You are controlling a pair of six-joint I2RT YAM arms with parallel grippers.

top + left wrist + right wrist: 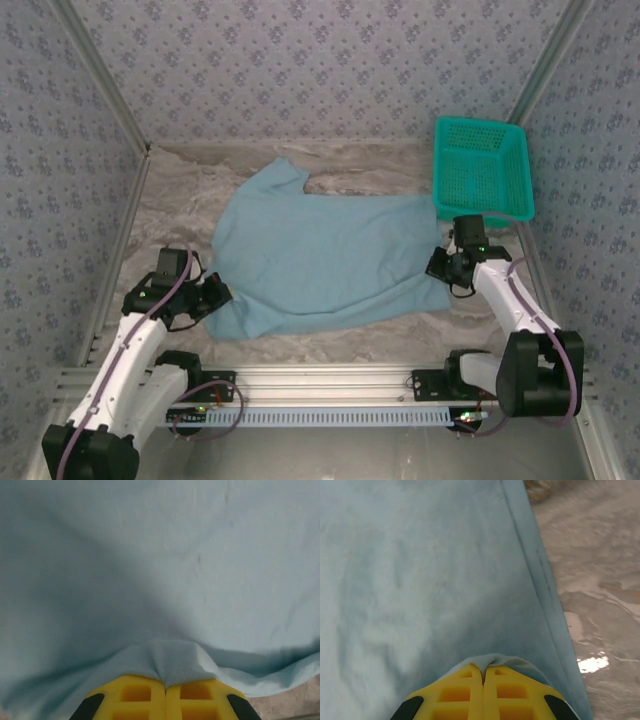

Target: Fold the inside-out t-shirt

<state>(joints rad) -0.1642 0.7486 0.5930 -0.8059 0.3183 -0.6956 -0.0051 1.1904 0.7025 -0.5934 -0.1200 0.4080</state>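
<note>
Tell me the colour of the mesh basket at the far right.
The basket is teal, clearest in the top external view.

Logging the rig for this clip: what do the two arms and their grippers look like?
The left arm and right arm have white links and black joints, with a purple cable running along each. The left gripper and right gripper have yellow fingers moulded with square pockets, black at the outer edges.
</note>
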